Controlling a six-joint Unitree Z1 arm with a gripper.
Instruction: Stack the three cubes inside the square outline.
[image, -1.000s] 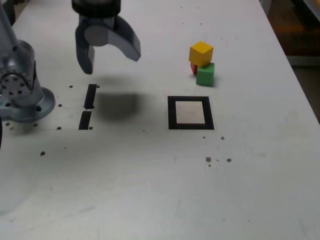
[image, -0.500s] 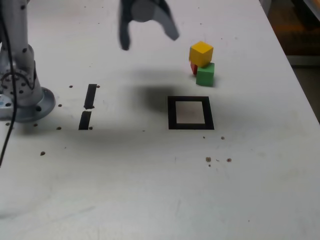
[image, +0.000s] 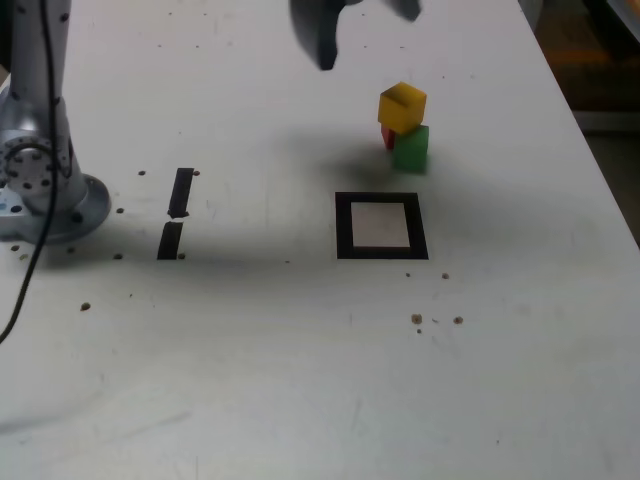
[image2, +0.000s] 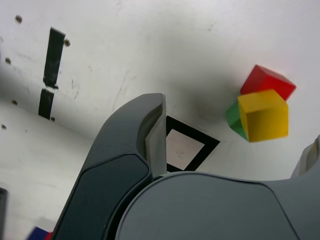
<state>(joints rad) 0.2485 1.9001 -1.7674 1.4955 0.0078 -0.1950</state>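
On the matte white tabletop (image: 300, 380), two short black strips (image: 176, 212) lie at the exterior view's left. The grey fingers (image: 318, 35) hang spread wide, empty. The flat black square outline (image: 380, 226) sits bare. Just behind it, the smooth yellow cube (image: 402, 106) rests atop the red cube (image: 386, 136) and green cube (image: 411, 149).

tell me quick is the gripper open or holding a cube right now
Gripper: open, holding nothing; it is above the table, apart from the yellow cube.
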